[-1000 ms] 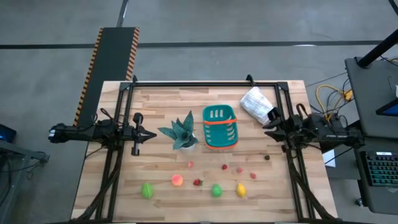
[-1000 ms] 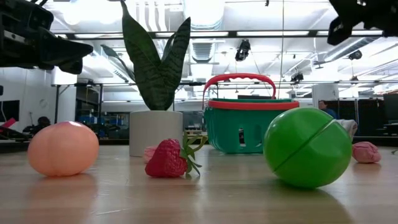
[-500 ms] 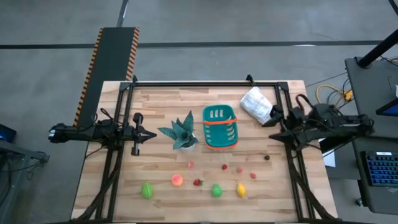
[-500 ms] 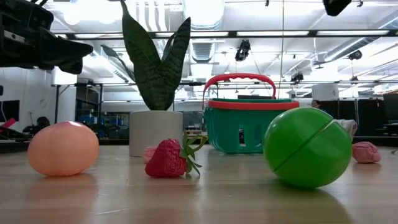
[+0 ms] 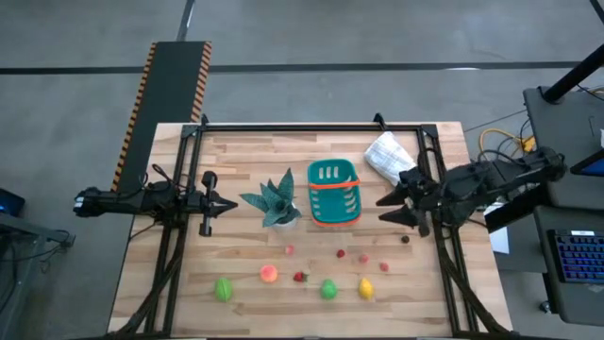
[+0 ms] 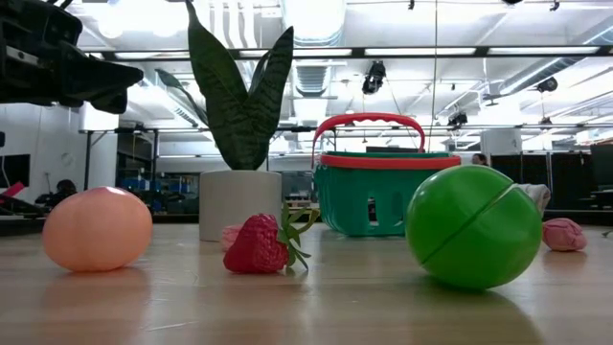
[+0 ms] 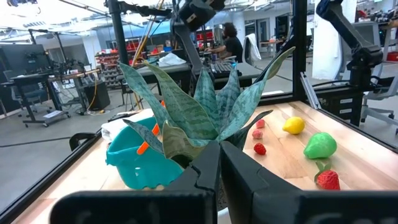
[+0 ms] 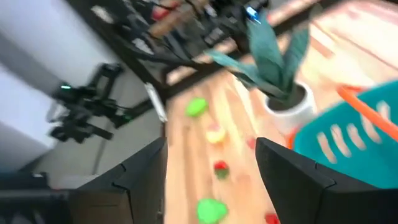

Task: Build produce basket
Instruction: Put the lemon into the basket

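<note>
Basically, scene by parts, big to small:

Table: light wood top w/ black frame around; everything below stands on it.

Right arm: reaches in from the right side, over the table edge. Right gripper is just beside the basket on its right, not touching it. Jaws are partly open, nothing between them.

Left arm: waits at the left side of table. Left gripper points at the plant, near it but apart. Jaws are closed together, empty.

Basket: teal-green w/ orange band and handle, upright, about centre of table, between plant and right gripper. Inside I see only the slotted bottom.

White bag: crumpled, behind-right of basket, close to the right arm.

Plant: teal spiky leaves in small white pot, just beside the basket on its left.

Produce: all outside the basket, on the front part of table, well apart from it. Front row, left to right: green piece, orange piece, strawberry, green piece, yellow lemon.

Small bits: few red/pink pieces between the row and basket; one dark piece at the right, under the right arm.
</note>
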